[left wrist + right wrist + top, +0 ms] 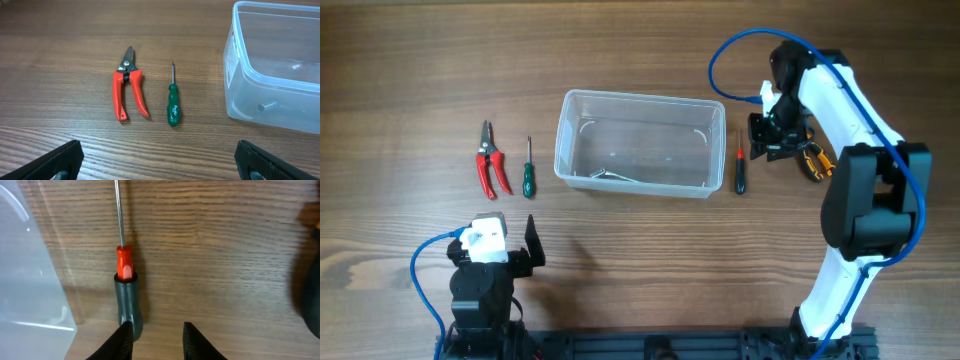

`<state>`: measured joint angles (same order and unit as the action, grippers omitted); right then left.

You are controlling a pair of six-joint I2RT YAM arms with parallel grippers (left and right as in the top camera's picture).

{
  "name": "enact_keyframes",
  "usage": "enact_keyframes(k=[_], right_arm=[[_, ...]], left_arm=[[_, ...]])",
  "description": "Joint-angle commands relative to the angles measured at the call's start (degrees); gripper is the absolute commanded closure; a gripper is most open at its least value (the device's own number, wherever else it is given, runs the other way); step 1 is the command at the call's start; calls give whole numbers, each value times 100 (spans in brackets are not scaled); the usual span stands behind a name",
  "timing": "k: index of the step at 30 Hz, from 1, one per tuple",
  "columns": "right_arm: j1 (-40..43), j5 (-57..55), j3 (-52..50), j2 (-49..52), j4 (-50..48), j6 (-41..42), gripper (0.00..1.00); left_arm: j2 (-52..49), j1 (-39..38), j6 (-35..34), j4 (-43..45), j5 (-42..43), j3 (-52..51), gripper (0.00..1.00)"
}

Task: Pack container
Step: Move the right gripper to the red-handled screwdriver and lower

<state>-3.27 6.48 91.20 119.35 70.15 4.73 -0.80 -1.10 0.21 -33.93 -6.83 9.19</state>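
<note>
Hovering right tool (157, 341) beside screwdriver (128, 292)

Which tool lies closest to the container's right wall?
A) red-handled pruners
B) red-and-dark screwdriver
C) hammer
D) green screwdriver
B: the red-and-dark screwdriver lies on the table just off the right wall of the container, while the pruners and the green screwdriver lie on its left side.

Bright, even light falls; soft shadows (faint ones) lie beside the container (640, 96), glare streaks its walls, blur sits far right of it.
</note>
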Motion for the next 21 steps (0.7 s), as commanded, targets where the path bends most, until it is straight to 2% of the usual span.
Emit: enact_keyframes(k=[1,10,21], right_arm=[[-149,149,-212,-61,-160,352,68],[-358,256,-267,-61,-551,1792,67],[-358,254,-267,-61,-601,1926,66]], left_arm=[[48,37,105,4,-33,-33,0],[48,37,105,4,-33,-33,0],[48,37,105,4,-33,-33,0]])
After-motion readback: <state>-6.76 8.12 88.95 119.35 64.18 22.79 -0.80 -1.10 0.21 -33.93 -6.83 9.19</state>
